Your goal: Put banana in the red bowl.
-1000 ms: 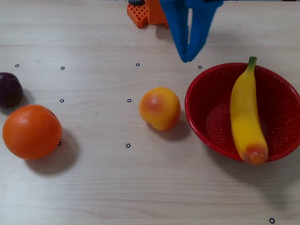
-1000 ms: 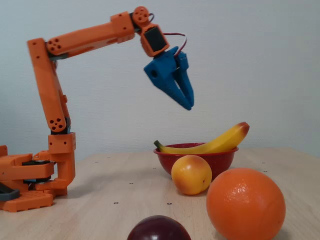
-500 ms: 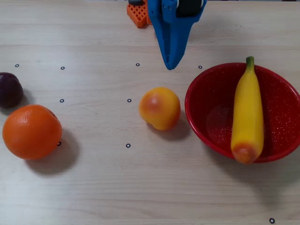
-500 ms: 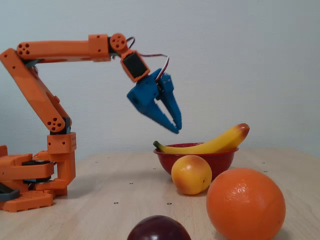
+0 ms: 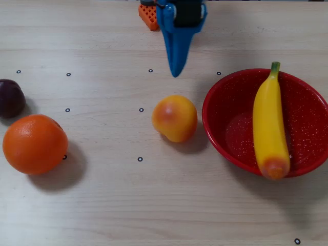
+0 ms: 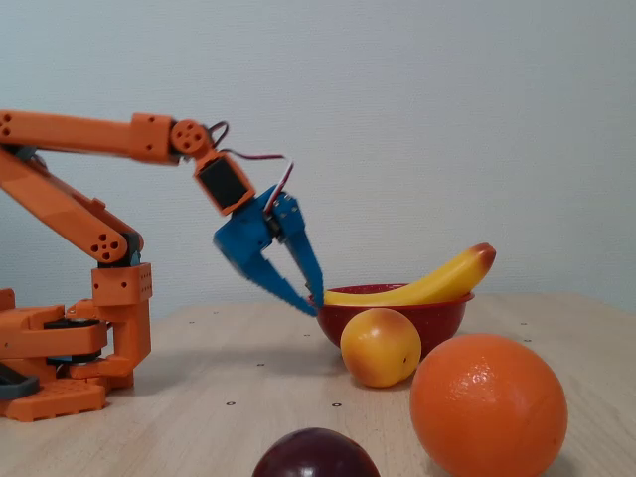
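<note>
banana (image 5: 270,125): glossy yellow, long and curved, green stem tip, orange-red blush at the other end. Lying inside the red bowl, both ends resting over the rim; in the fixed view (image 6: 422,286) the blush end is sticking up past the rim.
red bowl (image 5: 307,118): wide, round, glossy red with fine white speckles; right edge is getting cut off by the overhead frame.
gripper (image 5: 176,73): blue plastic, tapering to a point, hanging in the air left of the bowl, holding nothing.
fingers (image 6: 288,294): lying together at the tips in both views, a slit showing higher up in the fixed view.
peach-like fruit (image 5: 175,118): round, yellow-orange, sitting on the surface just left of the bowl.
orange (image 5: 34,143): big, dimpled skin, far left.
plum (image 5: 10,98): dark purple, getting clipped by the left edge overhead.
surface (image 5: 154,205): pale wood grain, small ring marks.
arm (image 6: 79,134): orange printed links; base mostly out of frame overhead.
</note>
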Robot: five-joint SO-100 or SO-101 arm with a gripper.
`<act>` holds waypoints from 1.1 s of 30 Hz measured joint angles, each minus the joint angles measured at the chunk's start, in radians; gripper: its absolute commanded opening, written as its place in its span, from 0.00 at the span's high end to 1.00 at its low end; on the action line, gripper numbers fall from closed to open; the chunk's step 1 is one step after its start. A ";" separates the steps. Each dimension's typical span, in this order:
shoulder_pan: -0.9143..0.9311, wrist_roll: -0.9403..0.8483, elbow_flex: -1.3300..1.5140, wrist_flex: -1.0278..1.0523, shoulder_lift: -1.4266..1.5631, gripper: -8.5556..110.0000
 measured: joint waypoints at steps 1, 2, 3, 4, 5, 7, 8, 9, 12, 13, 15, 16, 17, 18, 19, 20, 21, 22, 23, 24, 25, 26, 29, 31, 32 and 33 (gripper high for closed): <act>0.003 0.002 0.031 0.000 0.026 0.93; -0.002 0.000 0.066 0.000 0.055 0.93; -0.005 0.002 0.092 0.000 0.078 0.93; 0.000 0.011 0.124 0.000 0.107 0.93; 0.009 0.014 0.153 0.000 0.137 0.93; 0.023 0.014 0.225 0.000 0.210 0.93; 0.018 0.014 0.253 0.000 0.238 0.93; 0.015 0.014 0.285 0.000 0.270 0.93; 0.018 0.014 0.368 0.000 0.360 0.93; 0.026 0.014 0.394 0.002 0.400 0.93; 0.029 0.014 0.420 0.023 0.465 0.93; 0.028 0.014 0.436 0.041 0.497 0.93; 0.038 0.014 0.459 0.057 0.522 0.93; 0.057 0.014 0.480 0.063 0.541 0.93; 0.069 0.015 0.499 0.072 0.557 0.93; 0.069 0.018 0.514 0.072 0.577 0.93; 0.064 0.014 0.517 0.086 0.595 0.93; 0.061 0.014 0.517 0.106 0.618 0.93; 0.061 0.014 0.517 0.140 0.643 0.93; 0.061 0.017 0.517 0.172 0.660 0.93; 0.063 0.028 0.517 0.199 0.669 0.93; 0.063 0.043 0.517 0.219 0.683 0.93; 0.063 0.064 0.522 0.261 0.738 0.93; 0.063 0.072 0.522 0.290 0.753 0.93; 0.063 0.072 0.522 0.295 0.755 0.93; 0.063 0.072 0.531 0.299 0.761 0.93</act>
